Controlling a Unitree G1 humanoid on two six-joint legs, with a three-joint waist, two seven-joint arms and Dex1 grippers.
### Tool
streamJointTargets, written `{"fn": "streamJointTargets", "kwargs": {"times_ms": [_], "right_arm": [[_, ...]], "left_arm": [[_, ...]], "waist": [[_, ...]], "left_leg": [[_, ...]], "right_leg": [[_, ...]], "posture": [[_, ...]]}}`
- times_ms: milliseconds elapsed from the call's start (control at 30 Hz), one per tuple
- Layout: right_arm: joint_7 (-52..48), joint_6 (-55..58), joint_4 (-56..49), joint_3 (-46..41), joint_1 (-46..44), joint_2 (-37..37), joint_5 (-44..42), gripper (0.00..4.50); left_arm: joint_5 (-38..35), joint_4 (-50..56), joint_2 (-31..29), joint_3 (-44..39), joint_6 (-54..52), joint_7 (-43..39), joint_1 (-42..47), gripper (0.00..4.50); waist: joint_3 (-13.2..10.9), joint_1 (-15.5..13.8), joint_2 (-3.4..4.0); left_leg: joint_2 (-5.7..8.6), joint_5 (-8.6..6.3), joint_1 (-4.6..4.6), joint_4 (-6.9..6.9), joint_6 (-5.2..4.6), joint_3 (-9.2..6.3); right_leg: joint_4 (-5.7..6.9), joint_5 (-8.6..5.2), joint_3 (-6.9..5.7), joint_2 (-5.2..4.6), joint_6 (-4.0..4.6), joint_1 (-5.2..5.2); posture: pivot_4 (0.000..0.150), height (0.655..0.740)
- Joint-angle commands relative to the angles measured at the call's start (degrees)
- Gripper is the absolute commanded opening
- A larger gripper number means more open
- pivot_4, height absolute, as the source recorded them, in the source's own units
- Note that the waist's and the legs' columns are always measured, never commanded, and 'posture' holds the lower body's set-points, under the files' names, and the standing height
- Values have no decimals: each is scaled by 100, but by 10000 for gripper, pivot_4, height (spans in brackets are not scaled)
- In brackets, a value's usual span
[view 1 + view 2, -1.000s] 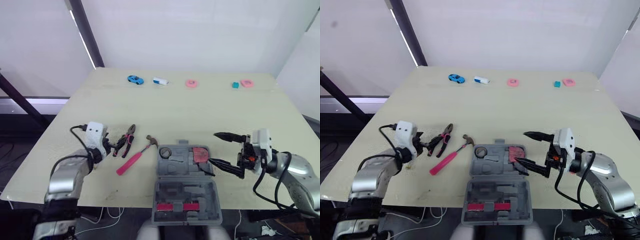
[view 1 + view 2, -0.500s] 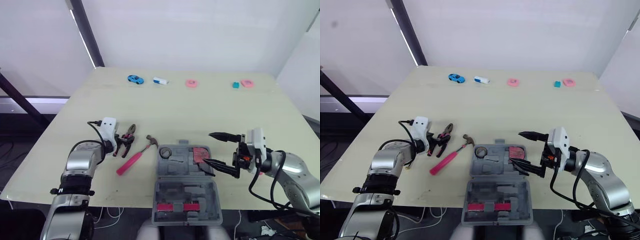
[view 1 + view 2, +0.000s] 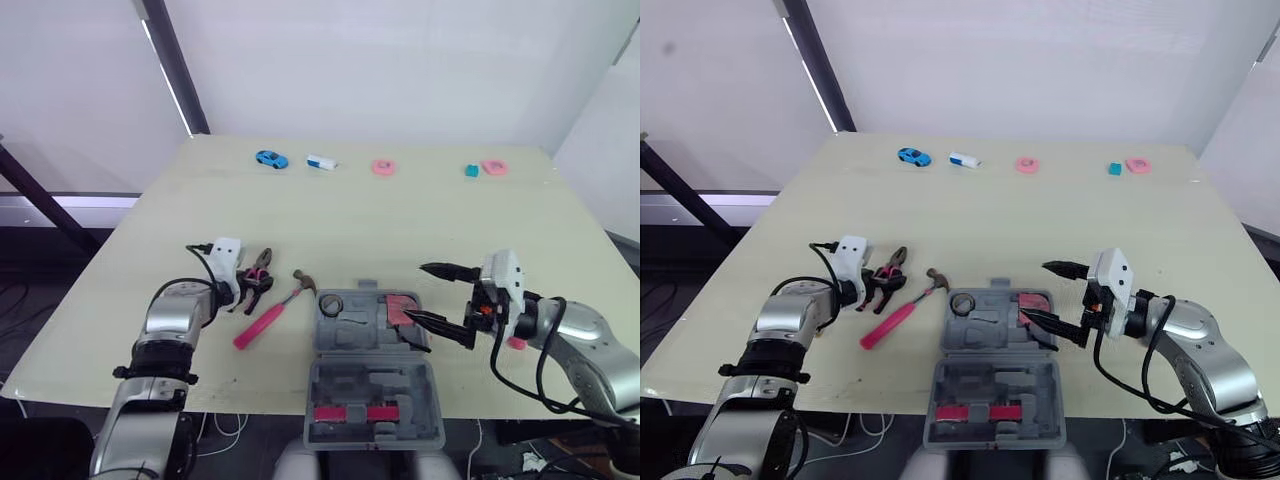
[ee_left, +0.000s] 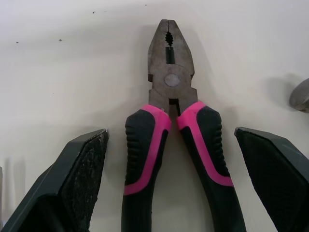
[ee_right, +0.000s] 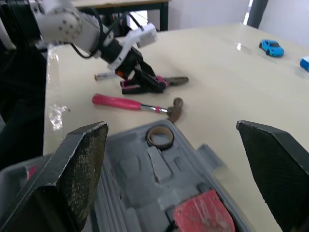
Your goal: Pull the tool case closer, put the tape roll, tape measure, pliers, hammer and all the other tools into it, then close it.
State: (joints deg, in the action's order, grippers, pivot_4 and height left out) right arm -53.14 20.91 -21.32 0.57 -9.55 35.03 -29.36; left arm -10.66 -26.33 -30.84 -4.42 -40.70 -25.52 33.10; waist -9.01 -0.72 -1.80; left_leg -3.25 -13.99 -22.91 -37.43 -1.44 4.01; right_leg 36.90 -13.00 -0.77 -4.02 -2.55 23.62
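Table (image 3: 400, 230) | left claw (image 4: 170, 130) wide, flanking pliers (image 4: 169, 82) handles | right claw (image 3: 420, 293) wide, by tool case (image 3: 372, 372)

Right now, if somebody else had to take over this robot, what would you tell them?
Left pincer: open, straddling the pliers' handles, not gripping.
Right pincer: open, at the tool case's right side, near the red tape measure.
Done: case open at the near table edge; tape roll and tape measure in it.
To do: pliers and pink-handled hammer lie on the table left of the case; load them, then close it.
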Motion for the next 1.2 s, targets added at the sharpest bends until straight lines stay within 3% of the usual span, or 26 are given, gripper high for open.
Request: {"fn": "streamJointTargets", "kwargs": {"times_ms": [33,133,233,533,800,1200], "right_arm": [[35,-120,-117,25,1,5,108,44792],[47,-143,-147,41,44,8,169,45000],[24,-164,-147,15,75,30,203,45000],[28,-173,-145,-12,85,37,197,45000],[-151,15,-147,-223,104,113,-231,45000],[-239,504,68,104,-704,559,130,45000]], "left_arm": [[91,-348,29,-97,-68,169,114,45000],[156,-397,12,-1,-88,105,109,37633],[146,-307,53,-5,-152,89,88,24582],[155,144,134,-1,-233,63,-92,24268],[365,1104,-553,614,-128,-857,-141,24266],[316,2096,-1508,1813,382,-3504,726,24266]], "waist": [[0,4,0],[1,13,1],[1,8,1],[1,7,1],[-3,8,-5],[-19,7,-22]], "left_leg": [[0,0,2,0,0,0],[0,0,4,-1,0,0],[0,0,4,-1,0,1],[1,0,2,-1,0,2],[0,0,-4,0,1,1],[1,0,-13,-3,0,-1]], "right_leg": [[1,0,0,0,0,-1],[3,0,1,0,-1,-1],[4,1,2,0,-1,-1],[3,0,3,-1,-1,-2],[0,0,2,0,-1,2],[-5,-1,0,0,0,5]], "posture": [[1500,7395],[1500,7395],[1500,7395],[1500,7395],[1500,7395],[1500,7395]]}}
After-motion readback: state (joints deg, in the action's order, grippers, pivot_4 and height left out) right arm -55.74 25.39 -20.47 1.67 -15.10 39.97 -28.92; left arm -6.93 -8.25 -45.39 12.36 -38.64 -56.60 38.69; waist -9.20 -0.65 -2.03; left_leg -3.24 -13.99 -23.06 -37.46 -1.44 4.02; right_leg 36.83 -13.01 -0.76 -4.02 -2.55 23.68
